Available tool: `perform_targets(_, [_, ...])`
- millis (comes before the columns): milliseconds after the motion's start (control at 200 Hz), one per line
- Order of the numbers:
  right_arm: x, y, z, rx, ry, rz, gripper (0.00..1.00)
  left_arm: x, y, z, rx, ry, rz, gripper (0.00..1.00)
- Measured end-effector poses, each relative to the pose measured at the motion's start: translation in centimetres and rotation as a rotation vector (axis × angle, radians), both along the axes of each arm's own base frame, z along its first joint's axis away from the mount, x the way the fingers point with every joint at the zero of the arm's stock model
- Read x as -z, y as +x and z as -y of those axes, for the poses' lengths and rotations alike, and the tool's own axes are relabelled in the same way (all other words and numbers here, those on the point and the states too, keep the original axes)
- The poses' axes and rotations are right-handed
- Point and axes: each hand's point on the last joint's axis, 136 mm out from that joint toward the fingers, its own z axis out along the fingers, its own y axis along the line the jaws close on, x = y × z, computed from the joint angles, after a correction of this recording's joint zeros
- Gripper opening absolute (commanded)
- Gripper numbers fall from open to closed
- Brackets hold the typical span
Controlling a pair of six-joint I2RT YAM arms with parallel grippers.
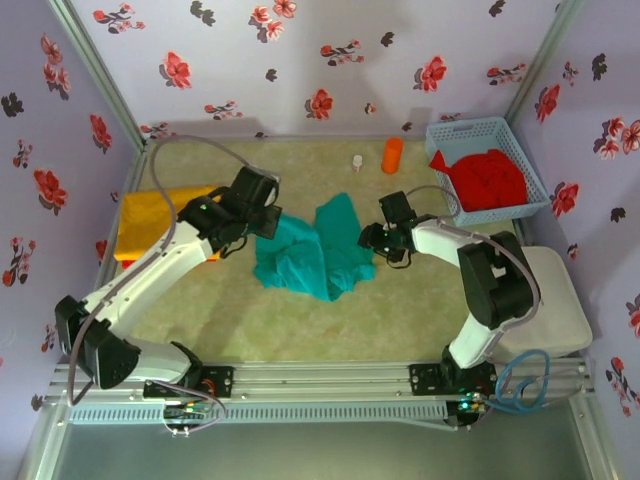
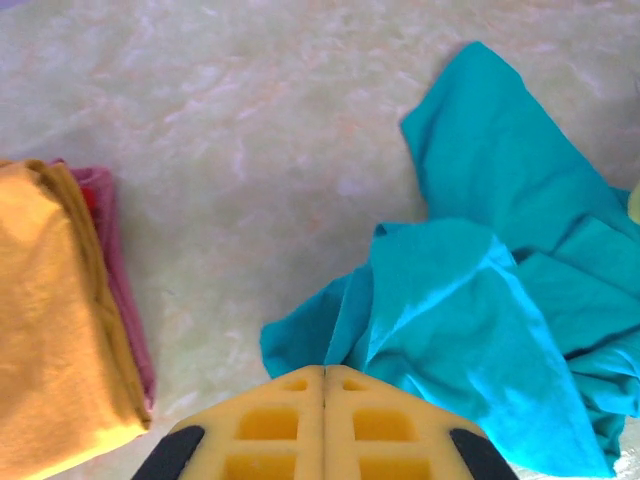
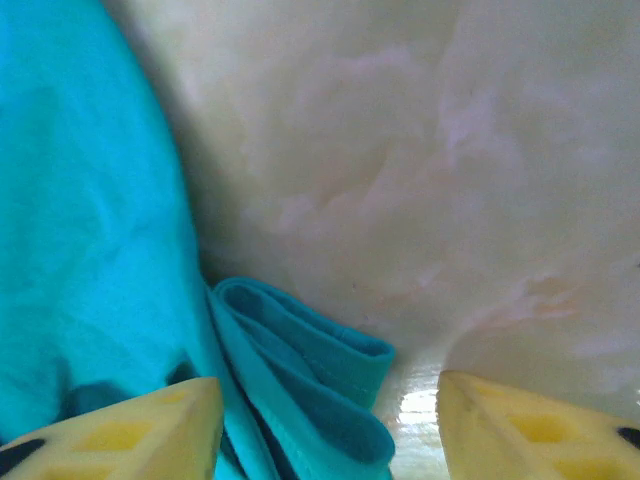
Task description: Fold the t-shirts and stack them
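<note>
1. Teal t-shirt (image 1: 315, 250) lies crumpled at the middle of the table (image 1: 400, 310), whose surface is pale, marbled and beige-green.
2. Walls (image 1: 330, 60) papered in lilac with red and dark flowers enclose the table on three sides. A metal rail (image 1: 320, 385) along the near edge carries both arm bases.
3. A light blue basket (image 1: 480, 128) stands at the far right corner with red t-shirts (image 1: 490, 178) heaped inside. An orange cylinder (image 1: 392, 155) stands upright to its left.
4. The yellow-orange t-shirt (image 1: 150, 220) lies folded at the table's left edge. The left wrist view shows a red-pink layer (image 2: 115, 280) beneath it.
5. The teal cloth is unfolded and rumpled: one lobe points toward the back wall, and a wider, creased mass spreads toward the near edge.
6. The left gripper (image 1: 268, 222) sits above the shirt's left edge. Its fingers (image 2: 270, 420) are pressed together, with the cloth lying loose on the table below them.
7. The right gripper (image 1: 368, 238) sits at the shirt's right edge with its jaws about half apart. A doubled hem lies between the fingers (image 3: 110, 430), nearer the left one, and is not clamped.
</note>
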Motion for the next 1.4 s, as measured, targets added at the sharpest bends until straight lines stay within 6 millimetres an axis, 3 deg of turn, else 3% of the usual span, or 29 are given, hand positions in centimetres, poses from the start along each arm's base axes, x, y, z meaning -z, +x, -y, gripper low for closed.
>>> perform_targets(60, [0.4,-0.1,0.1,0.001,-0.004,-0.014,0.20,-0.6,0.1,-0.9,-0.014,-0.004,0.013,0.00])
perform_targets(175, [0.4,0.1,-0.3,0.007,0.018,-0.016,0.00,-1.7,0.2,-2.5,-0.048,-0.015,0.035,0.00])
perform_targets(350, [-1.2,0.3,0.9,0.031,-0.037,0.030,0.00,-2.8,0.5,-6.0,-0.124,-0.012,0.052,0.00])
perform_targets(495, [-7.6,1.2,3.6,0.113,-0.082,0.222,0.00,-4.9,1.2,-9.0,-0.202,-0.026,0.095,0.00])
perform_targets(595, [-12.7,1.1,6.5,0.211,-0.104,0.384,0.00,-7.0,1.2,-9.8,-0.216,-0.047,0.147,0.00])
perform_targets(670, [-15.0,0.4,8.4,0.273,-0.114,0.472,0.02,-8.3,1.0,-10.0,-0.215,-0.062,0.181,0.00])
perform_targets(825, [-15.8,-0.8,10.5,0.339,-0.147,0.524,0.03,-9.9,1.1,-10.0,-0.206,-0.076,0.228,0.00])
perform_targets(985, [-14.1,-1.4,11.1,0.354,-0.172,0.486,0.14,-10.1,1.2,-10.1,-0.204,-0.068,0.240,0.00])
perform_targets(1005, [-13.9,-1.5,11.1,0.354,-0.174,0.480,0.18,-10.2,1.2,-10.1,-0.204,-0.069,0.243,0.00])
perform_targets(1060, [-13.5,-1.5,11.1,0.354,-0.183,0.465,0.45,-10.4,1.1,-10.1,-0.202,-0.073,0.253,0.00])
perform_targets(1135, [-12.7,-1.6,11.2,0.353,-0.198,0.439,0.43,-10.4,0.9,-10.2,-0.201,-0.079,0.268,0.00])
perform_targets(1175, [-12.1,-1.7,11.2,0.348,-0.209,0.418,0.47,-10.3,0.7,-10.3,-0.201,-0.080,0.271,0.00])
perform_targets(1285, [-10.9,-1.9,11.1,0.331,-0.224,0.376,0.81,-9.9,0.2,-10.5,-0.201,-0.081,0.273,0.00])
perform_targets(1400, [-10.3,-2.2,10.9,0.311,-0.228,0.350,0.80,-9.4,-0.2,-10.7,-0.200,-0.079,0.269,0.00])
